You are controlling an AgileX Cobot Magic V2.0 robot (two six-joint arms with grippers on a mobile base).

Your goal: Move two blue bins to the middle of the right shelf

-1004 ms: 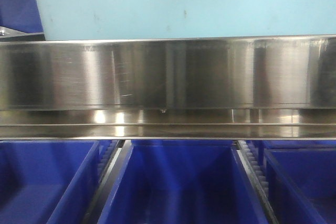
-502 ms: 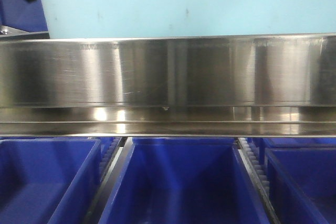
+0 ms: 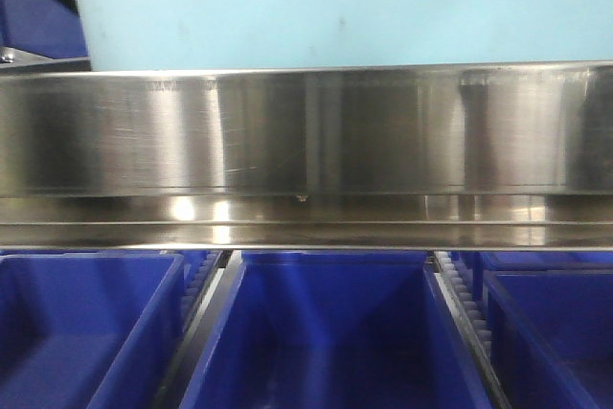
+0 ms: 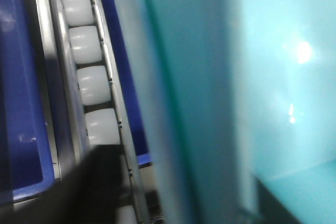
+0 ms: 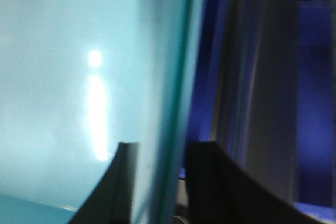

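1. Above rail (image 3: 306, 131), over dark bins (image 3: 326, 332): pale bin (image 3: 335, 7).
2. Clamped on pale bin wall: right gripper (image 5: 160, 150).
3. Beside rollers (image 4: 92, 82), at bin wall: left gripper (image 4: 181, 177); closure impossible to tell.

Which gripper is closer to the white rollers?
Left. The left gripper sits right beside the rollers, at the pale bin; the right gripper clamps that bin's wall, no rollers in view.

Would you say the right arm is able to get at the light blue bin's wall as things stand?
Probably yes: the right gripper straddles the light blue bin wall, with nothing visible between them.
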